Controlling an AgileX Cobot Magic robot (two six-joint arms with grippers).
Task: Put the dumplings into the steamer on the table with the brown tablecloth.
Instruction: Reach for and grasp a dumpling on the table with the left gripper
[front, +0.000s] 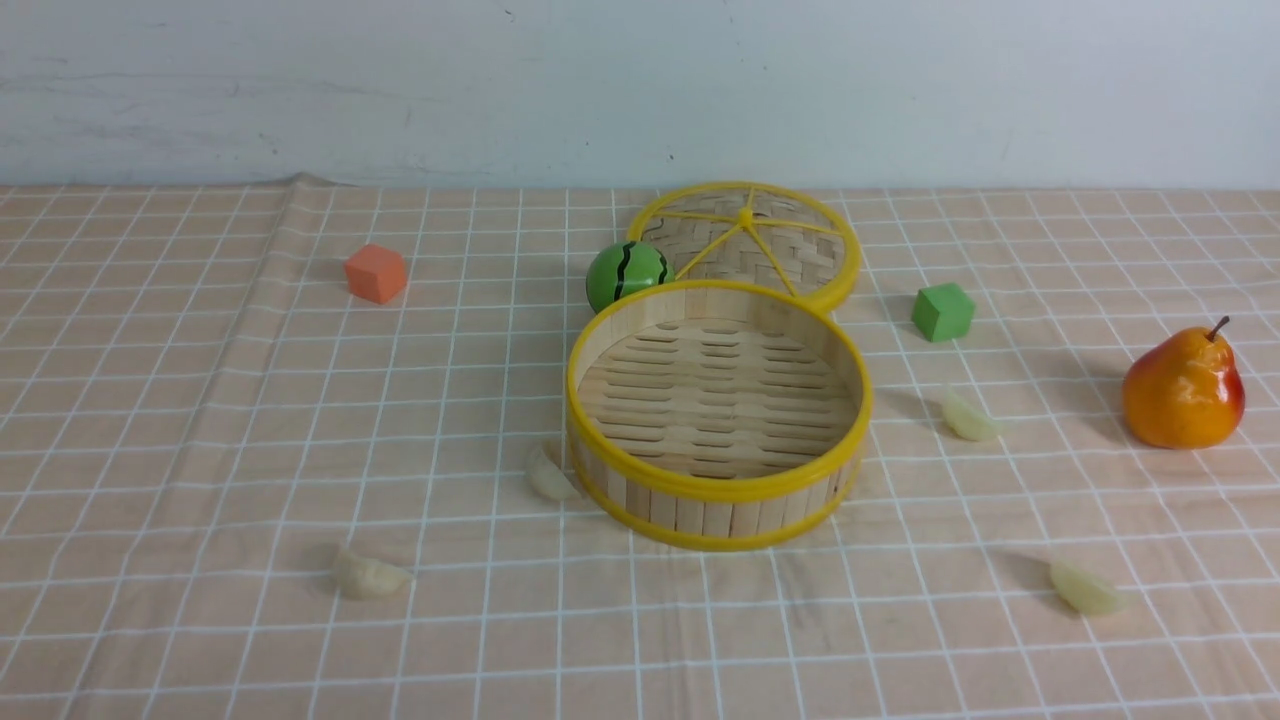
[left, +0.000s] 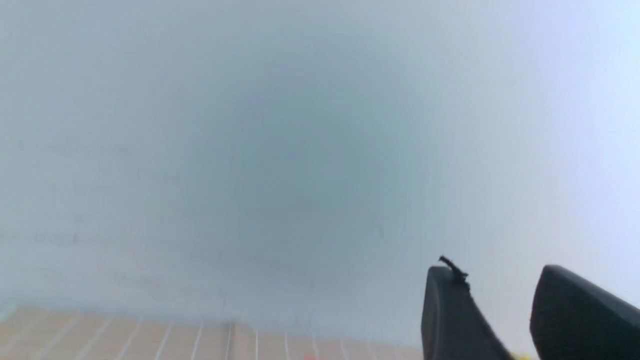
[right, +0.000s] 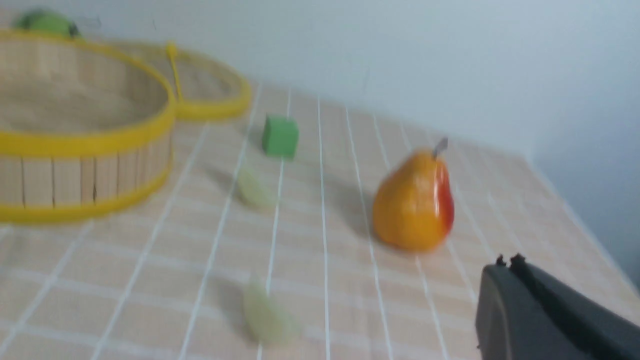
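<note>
Front: steamer (front: 700, 488) stood empty on tablecloth (front: 200, 450); four dumplings (front: 551, 474) lay around it, outside.
Left wrist: left gripper (left: 497, 285) fingers apart, empty.
Right wrist: right gripper (right: 506, 262) closed, empty.
Dumplings probably light, slick; pinch across plump middle.

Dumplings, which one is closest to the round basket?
The dumpling right beside the steamer's left wall. The other three dumplings lie clearly farther away.

the tablecloth (front: 200, 420) is tan-peach with a thin white grid. the steamer (front: 716, 508) is pale bamboo with yellow rims. the dumplings (front: 368, 575) are cream-white. one cube (front: 376, 273) is orange, another cube (front: 942, 311) green. the ball (front: 625, 275) is green, black-striped; the pear (front: 1183, 390) orange and red.
</note>
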